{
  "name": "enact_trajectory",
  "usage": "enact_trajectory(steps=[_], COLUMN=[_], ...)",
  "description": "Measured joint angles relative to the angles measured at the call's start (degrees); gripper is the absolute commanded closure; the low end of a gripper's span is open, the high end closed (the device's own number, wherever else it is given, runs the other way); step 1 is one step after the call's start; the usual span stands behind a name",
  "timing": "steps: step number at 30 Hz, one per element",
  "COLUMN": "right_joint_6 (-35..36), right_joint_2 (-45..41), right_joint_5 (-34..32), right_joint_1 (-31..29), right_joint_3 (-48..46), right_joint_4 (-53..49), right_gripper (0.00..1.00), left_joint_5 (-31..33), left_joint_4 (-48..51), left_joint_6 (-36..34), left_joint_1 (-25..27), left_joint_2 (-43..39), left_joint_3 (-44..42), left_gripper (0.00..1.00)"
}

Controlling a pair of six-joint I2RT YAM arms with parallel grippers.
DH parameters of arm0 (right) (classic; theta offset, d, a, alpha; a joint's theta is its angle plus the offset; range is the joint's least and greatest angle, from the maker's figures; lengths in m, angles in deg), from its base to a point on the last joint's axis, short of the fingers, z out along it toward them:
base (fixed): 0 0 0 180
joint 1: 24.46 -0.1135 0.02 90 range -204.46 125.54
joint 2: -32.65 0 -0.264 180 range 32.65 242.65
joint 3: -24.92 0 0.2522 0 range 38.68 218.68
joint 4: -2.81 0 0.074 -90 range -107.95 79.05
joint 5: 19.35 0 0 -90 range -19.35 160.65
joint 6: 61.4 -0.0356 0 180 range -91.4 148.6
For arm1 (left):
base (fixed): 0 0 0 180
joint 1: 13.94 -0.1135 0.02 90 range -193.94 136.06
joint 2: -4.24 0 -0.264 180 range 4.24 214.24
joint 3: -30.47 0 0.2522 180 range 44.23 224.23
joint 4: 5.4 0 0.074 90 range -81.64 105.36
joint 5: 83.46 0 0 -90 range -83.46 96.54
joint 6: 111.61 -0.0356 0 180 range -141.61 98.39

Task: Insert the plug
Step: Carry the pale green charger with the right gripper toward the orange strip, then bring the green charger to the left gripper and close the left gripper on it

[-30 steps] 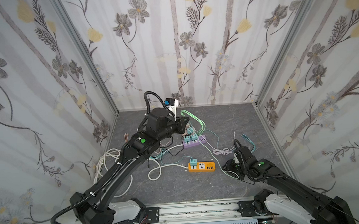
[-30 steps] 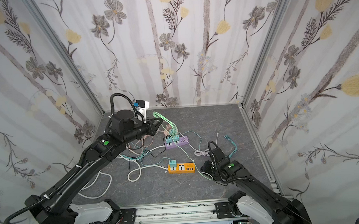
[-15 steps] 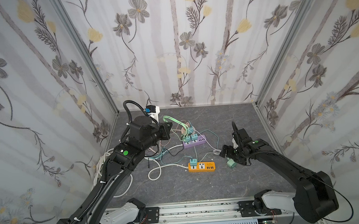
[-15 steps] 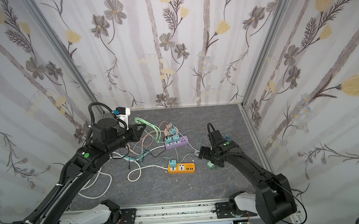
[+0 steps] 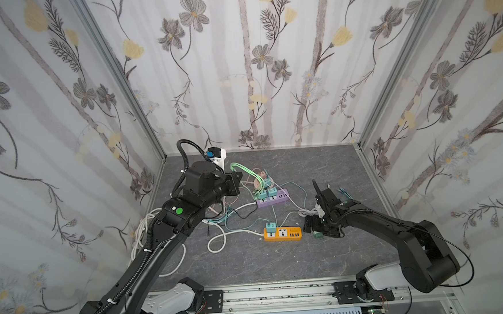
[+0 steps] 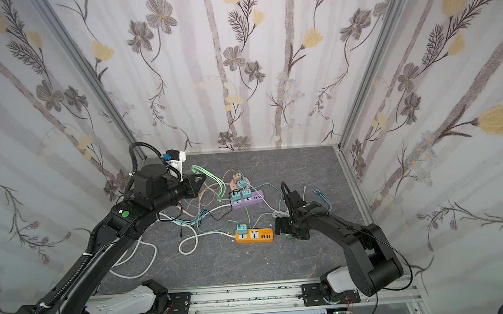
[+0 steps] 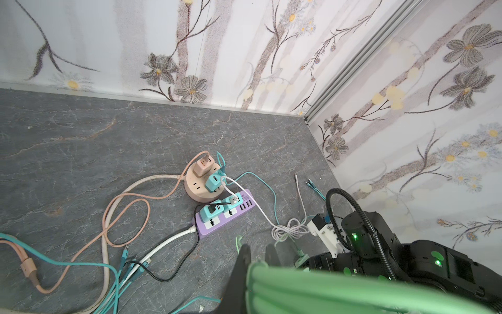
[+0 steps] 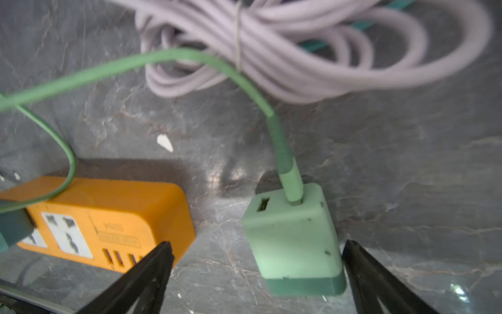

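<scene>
Now, with right fingers (image 8: 152,271) wide astride the green plug (image 8: 293,239): centre, then close squarely on its sides; left fingers (image 7: 243,261) pinched on green cable (image 5: 239,166)

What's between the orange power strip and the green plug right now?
In the right wrist view, only bare grey floor, plus one finger of the open right pincer at the end of the orange strip; the plug sits between its fingers.

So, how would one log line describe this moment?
left gripper: shut on light green cable | right gripper: open, flanking green square plastic plug | plug: lying beside orange plastic power strip, not inserted
</scene>
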Motion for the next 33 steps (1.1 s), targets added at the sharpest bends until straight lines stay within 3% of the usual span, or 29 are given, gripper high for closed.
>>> enact_trajectory(steps=[8, 14, 17, 20, 25, 33], right_joint_6=[0.72, 0.24, -0.33, -0.74, -1.2, -1.14], right_joint_2=[1.9, 7.52, 8.5, 7.19, -4.9, -27.58], right_joint_5=[-5.46, -10.69, -12.61, -14.47, -17.62, -17.59], right_joint_1=[-6.88, -8.85, -9.42, -10.88, -13.86, -18.23], right_joint_3=[0.59, 3.98, 4.76, 4.35, 0.37, -6.08], right_joint_4=[-2.03, -4.42, -5.55, -5.73, -6.01, -5.33], right_gripper=[0.34, 0.47, 0.58, 0.62, 0.68, 0.74], left_joint_5=[-1.07, -1.11, -1.11, -1.11, -0.2, 0.37], left_joint_4=[0.02, 0.04, 0.57, 2.36, 3.63, 3.13], left_joint_6=[-0.52, -1.01, -1.33, -1.7, -3.74, -7.69], left_joint_1=[0.0, 0.0, 0.0, 0.26, 4.13, 12.39], left_joint_2=[2.51, 2.71, 2.75, 3.32, 7.65, 28.94], left_joint_3=[1.73, 1.92, 2.38, 5.33, 14.62, 35.93], left_gripper=[1.0, 1.0, 1.0, 1.0, 1.0, 1.0])
